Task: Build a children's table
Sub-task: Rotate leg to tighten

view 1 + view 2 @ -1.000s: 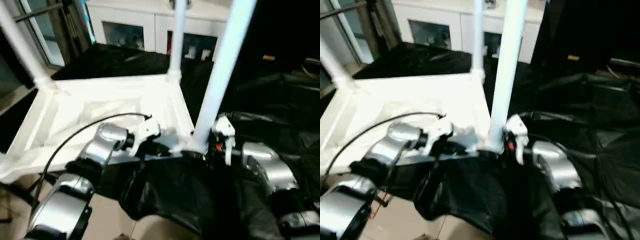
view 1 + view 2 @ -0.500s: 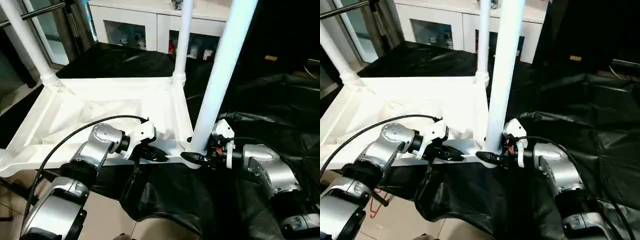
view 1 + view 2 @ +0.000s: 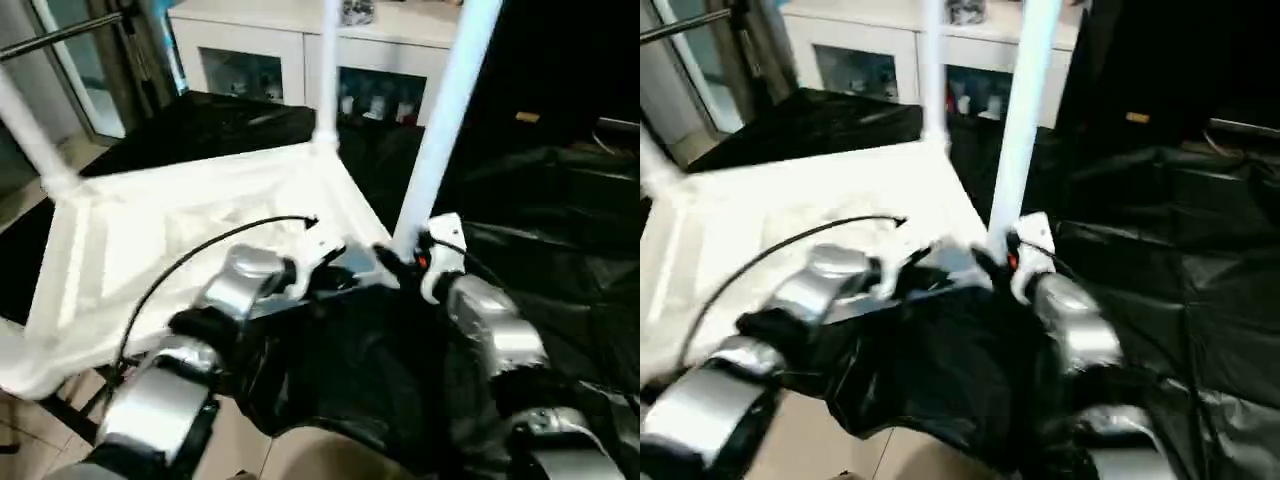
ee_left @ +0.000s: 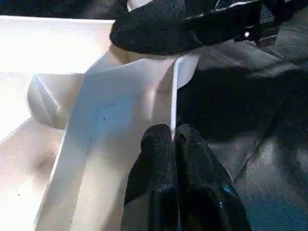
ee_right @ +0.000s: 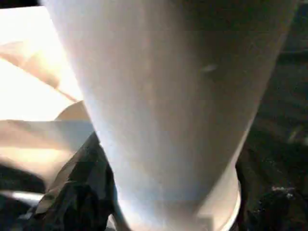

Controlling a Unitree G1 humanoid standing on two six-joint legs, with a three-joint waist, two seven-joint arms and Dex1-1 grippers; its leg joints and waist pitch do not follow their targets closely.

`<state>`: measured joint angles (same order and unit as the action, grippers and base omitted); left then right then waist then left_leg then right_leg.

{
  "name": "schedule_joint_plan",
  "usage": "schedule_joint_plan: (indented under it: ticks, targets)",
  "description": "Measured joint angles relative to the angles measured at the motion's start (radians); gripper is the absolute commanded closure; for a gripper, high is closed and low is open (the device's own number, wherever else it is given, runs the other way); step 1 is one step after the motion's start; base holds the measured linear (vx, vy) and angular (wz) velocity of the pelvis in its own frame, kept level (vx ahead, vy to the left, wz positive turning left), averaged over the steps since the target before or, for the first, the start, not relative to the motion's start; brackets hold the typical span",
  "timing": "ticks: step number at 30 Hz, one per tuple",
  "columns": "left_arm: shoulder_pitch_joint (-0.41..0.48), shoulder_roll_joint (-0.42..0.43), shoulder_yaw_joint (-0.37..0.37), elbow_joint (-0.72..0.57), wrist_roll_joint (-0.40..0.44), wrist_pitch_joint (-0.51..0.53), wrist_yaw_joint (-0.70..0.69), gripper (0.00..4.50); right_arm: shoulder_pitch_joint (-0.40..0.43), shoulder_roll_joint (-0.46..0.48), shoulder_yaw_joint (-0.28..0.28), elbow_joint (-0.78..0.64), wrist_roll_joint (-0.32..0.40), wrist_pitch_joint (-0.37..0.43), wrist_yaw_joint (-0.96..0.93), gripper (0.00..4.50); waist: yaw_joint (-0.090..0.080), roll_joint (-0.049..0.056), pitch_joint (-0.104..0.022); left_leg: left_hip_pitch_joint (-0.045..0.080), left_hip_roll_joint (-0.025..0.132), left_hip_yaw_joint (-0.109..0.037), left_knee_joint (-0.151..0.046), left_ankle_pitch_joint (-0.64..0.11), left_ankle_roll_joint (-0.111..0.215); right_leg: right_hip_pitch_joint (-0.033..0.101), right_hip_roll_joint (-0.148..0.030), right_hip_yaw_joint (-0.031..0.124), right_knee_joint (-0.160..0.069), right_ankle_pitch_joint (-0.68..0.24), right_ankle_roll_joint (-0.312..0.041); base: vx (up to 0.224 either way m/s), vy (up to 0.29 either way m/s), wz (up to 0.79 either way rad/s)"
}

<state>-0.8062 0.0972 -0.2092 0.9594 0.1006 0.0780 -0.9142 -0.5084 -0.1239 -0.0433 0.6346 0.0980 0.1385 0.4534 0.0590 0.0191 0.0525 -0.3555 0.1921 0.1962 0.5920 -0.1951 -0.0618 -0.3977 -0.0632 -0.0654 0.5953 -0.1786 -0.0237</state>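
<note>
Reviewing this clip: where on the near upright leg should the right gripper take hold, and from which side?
Judging by its pose, low on the near leg, just above its socket in the tabletop, coming level from the robot's side. The tube stands upright, so the right gripper can straddle it there.

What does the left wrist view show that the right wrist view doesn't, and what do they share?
Left wrist view: the left end effector, shut, pinching the thin side wall at the edge of the upturned tabletop, with black sheeting beyond. Right wrist view: the base of the near leg up close, the right end effector's fingers on either side of it. Both show the white tabletop corner.
</note>
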Motion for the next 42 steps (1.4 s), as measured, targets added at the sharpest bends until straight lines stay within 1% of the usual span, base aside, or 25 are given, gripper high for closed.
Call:
schedule_joint_plan:
  ticks: [2, 4, 5, 6, 7, 8, 10, 13, 15, 19, 21, 23, 24, 26, 28, 29, 30, 31, 32, 33, 36, 38, 41, 42]
  targets:
    - [-0.002, -0.001, 0.000, 0.001, 0.000, 0.002, 0.001, 4.50, -0.002, 0.001, 0.000, 0.007, -0.012, -0.013, -0.001, 1.08, 0.000, 0.000, 0.000, 0.000, 0.000, 0.000, 0.000, 0.000, 0.000, 0.000, 0.000, 0.000, 0.000, 0.002, -0.003, 0.000, 0.000, 0.00]
    - [-0.004, -0.001, 0.000, 0.001, 0.002, 0.002, 0.001, 4.50, -0.002, 0.006, 0.000, 0.008, -0.016, -0.019, 0.004, 1.02, -0.001, 0.000, 0.000, -0.001, 0.000, 0.000, 0.000, 0.000, 0.000, 0.000, 0.000, 0.000, 0.000, 0.003, -0.004, 0.000, 0.000, 0.00]
    - [-0.004, -0.001, -0.001, 0.001, 0.002, 0.002, 0.000, 4.50, -0.002, 0.006, 0.000, 0.008, -0.016, -0.019, 0.007, 0.78, -0.001, 0.000, 0.000, -0.001, 0.000, 0.000, 0.000, 0.000, 0.000, 0.000, 0.000, 0.000, 0.000, 0.003, -0.005, 0.000, 0.000, 0.00]
    - [-0.004, -0.001, -0.001, 0.001, 0.002, 0.000, 0.000, 4.50, -0.002, 0.005, 0.000, 0.008, -0.016, -0.019, 0.011, 0.68, -0.001, 0.000, 0.000, -0.001, 0.000, 0.000, 0.000, 0.000, 0.001, 0.000, 0.000, 0.000, 0.000, 0.003, -0.005, 0.000, 0.000, 0.00]
    - [-0.004, 0.000, -0.001, 0.001, 0.003, -0.003, -0.004, 4.50, -0.002, 0.005, 0.000, 0.007, -0.018, -0.021, 0.017, 0.68, -0.001, 0.000, 0.000, -0.001, 0.000, 0.000, 0.000, 0.000, 0.001, 0.000, 0.000, 0.000, 0.000, 0.003, -0.005, 0.000, 0.000, 0.00]
    - [-0.003, 0.002, -0.001, 0.001, 0.004, -0.007, -0.010, 4.50, -0.002, 0.005, 0.001, 0.007, -0.018, -0.023, 0.027, 0.56, -0.001, 0.000, 0.000, -0.001, 0.000, 0.000, 0.000, 0.000, 0.001, 0.000, 0.000, 0.000, 0.000, 0.003, -0.005, 0.000, 0.000, 0.00]
    - [-0.002, 0.016, -0.002, -0.002, 0.004, -0.017, -0.041, 4.50, 0.002, -0.008, 0.008, 0.006, -0.017, -0.035, 0.077, 0.31, -0.002, -0.001, 0.000, -0.001, 0.000, 0.000, 0.000, 0.000, 0.001, -0.001, 0.000, 0.000, 0.000, 0.003, -0.005, 0.000, 0.000, 0.00]
    - [0.009, 0.030, -0.004, -0.022, 0.003, -0.023, -0.083, 4.50, 0.013, -0.044, 0.029, -0.013, -0.016, -0.036, 0.172, 0.08, -0.003, 0.000, 0.000, -0.001, 0.001, 0.000, -0.001, 0.000, 0.001, -0.001, 0.000, -0.001, 0.000, 0.002, -0.004, 0.000, 0.000, 0.00]
    - [0.038, 0.059, -0.009, -0.063, -0.009, -0.040, -0.158, 4.50, 0.048, -0.099, 0.069, -0.069, -0.011, -0.033, 0.285, 0.08, -0.002, 0.000, 0.000, -0.003, 0.001, 0.000, -0.001, 0.003, 0.006, -0.002, 0.001, -0.001, 0.000, 0.001, -0.001, 0.000, 0.000, 0.00]
    - [0.059, 0.093, -0.024, -0.103, -0.021, -0.057, -0.243, 4.50, 0.071, -0.139, 0.096, -0.118, 0.006, -0.021, 0.405, 0.08, 0.004, 0.000, 0.000, -0.007, 0.003, 0.000, -0.001, 0.003, 0.007, -0.005, 0.002, -0.002, 0.000, 0.000, -0.002, 0.000, 0.000, 0.00]
    - [0.074, 0.112, -0.030, -0.125, -0.029, -0.062, -0.298, 4.50, 0.090, -0.181, 0.118, -0.151, 0.027, -0.008, 0.502, 0.08, 0.008, 0.000, 0.000, -0.009, 0.003, 0.000, 0.000, 0.003, 0.007, -0.006, 0.001, -0.002, 0.000, 0.000, -0.002, 0.000, 0.000, 0.00]
    - [0.084, 0.127, -0.034, -0.140, -0.030, -0.065, -0.334, 4.50, 0.097, -0.207, 0.132, -0.172, 0.038, 0.009, 0.567, 0.08, 0.009, -0.001, 0.000, -0.009, 0.003, 0.000, 0.001, 0.003, 0.007, -0.006, 0.001, -0.002, 0.000, 0.000, -0.002, 0.000, 0.000, 0.00]
    - [0.091, 0.137, -0.041, -0.151, -0.034, -0.067, -0.364, 4.50, 0.111, -0.232, 0.140, -0.195, 0.056, 0.026, 0.615, 0.08, 0.012, -0.001, 0.001, -0.009, 0.003, 0.000, 0.001, 0.003, 0.007, -0.006, 0.001, -0.002, 0.000, 0.000, -0.002, 0.000, 0.000, 0.00]
    - [0.097, 0.152, -0.046, -0.156, -0.038, -0.077, -0.396, 4.50, 0.118, -0.250, 0.152, -0.208, 0.071, 0.039, 0.667, 0.08, 0.016, -0.001, 0.001, -0.009, 0.003, 0.000, 0.002, 0.003, 0.007, -0.005, 0.001, -0.002, 0.000, 0.000, -0.002, 0.000, 0.000, 0.00]
    - [0.097, 0.163, -0.049, -0.157, -0.038, -0.082, -0.418, 4.50, 0.120, -0.255, 0.160, -0.219, 0.076, 0.049, 0.692, 0.35, 0.020, -0.002, 0.001, -0.009, 0.003, 0.000, 0.002, 0.003, 0.007, -0.006, 0.001, -0.002, 0.001, 0.000, -0.002, 0.000, 0.000, 0.00]
    - [0.097, 0.166, -0.050, -0.158, -0.039, -0.084, -0.427, 4.50, 0.121, -0.256, 0.161, -0.222, 0.079, 0.052, 0.701, 0.35, 0.023, -0.003, 0.002, -0.009, 0.003, 0.000, 0.002, 0.003, 0.007, -0.005, 0.001, -0.002, 0.001, 0.000, -0.002, 0.000, 0.000, 0.00]
    - [0.098, 0.170, -0.052, -0.160, -0.040, -0.085, -0.436, 4.50, 0.121, -0.260, 0.163, -0.223, 0.083, 0.057, 0.711, 0.54, 0.027, -0.003, 0.002, -0.009, 0.003, 0.000, 0.002, 0.003, 0.006, -0.005, 0.001, -0.002, 0.001, 0.000, -0.002, 0.000, 0.000, 0.00]
    - [0.102, 0.172, -0.052, -0.166, -0.042, -0.085, -0.441, 4.50, 0.121, -0.264, 0.165, -0.226, 0.085, 0.060, 0.714, 0.54, 0.028, -0.003, 0.002, -0.009, 0.003, 0.000, 0.002, 0.003, 0.006, -0.005, 0.001, -0.002, 0.001, 0.000, -0.002, 0.000, 0.000, 0.00]
    - [0.105, 0.175, -0.053, -0.172, -0.042, -0.085, -0.446, 4.50, 0.121, -0.265, 0.166, -0.229, 0.087, 0.065, 0.717, 0.67, 0.029, -0.004, 0.002, -0.010, 0.003, 0.000, 0.002, 0.003, 0.007, -0.006, 0.001, -0.002, 0.001, 0.000, -0.002, 0.000, 0.000, 0.00]
    - [0.109, 0.178, -0.053, -0.180, -0.043, -0.085, -0.451, 4.50, 0.121, -0.267, 0.168, -0.232, 0.090, 0.069, 0.722, 0.86, 0.029, -0.004, 0.002, -0.010, 0.003, 0.000, 0.002, 0.003, 0.007, -0.006, 0.001, -0.002, 0.001, 0.000, -0.002, 0.000, 0.000, 0.00]
    - [0.116, 0.182, -0.055, -0.195, -0.045, -0.082, -0.459, 4.50, 0.122, -0.270, 0.168, -0.238, 0.095, 0.082, 0.724, 0.98, 0.030, -0.004, 0.002, -0.011, 0.003, 0.000, 0.002, 0.004, 0.009, -0.006, 0.001, -0.002, 0.001, 0.000, -0.002, 0.000, 0.000, 0.00]
    - [0.120, 0.183, -0.055, -0.201, -0.045, -0.082, -0.460, 4.50, 0.122, -0.270, 0.168, -0.240, 0.099, 0.091, 0.724, 1.21, 0.030, -0.004, 0.002, -0.011, 0.003, 0.000, 0.002, 0.004, 0.009, -0.006, 0.001, -0.002, 0.001, 0.000, -0.002, 0.000, 0.000, 0.00]
    - [0.122, 0.182, -0.059, -0.203, -0.045, -0.081, -0.461, 4.50, 0.125, -0.265, 0.168, -0.241, 0.102, 0.097, 0.724, 1.42, 0.031, -0.004, 0.002, -0.011, 0.003, 0.000, 0.002, 0.004, 0.009, -0.006, 0.001, -0.002, 0.001, 0.000, -0.002, 0.000, 0.000, 0.00]
    - [0.122, 0.181, -0.061, -0.203, -0.045, -0.080, -0.457, 4.50, 0.126, -0.265, 0.168, -0.240, 0.102, 0.095, 0.724, 1.60, 0.031, -0.004, 0.002, -0.010, 0.003, 0.000, 0.002, 0.004, 0.009, -0.006, 0.001, -0.002, 0.001, 0.000, -0.002, 0.000, 0.000, 0.00]
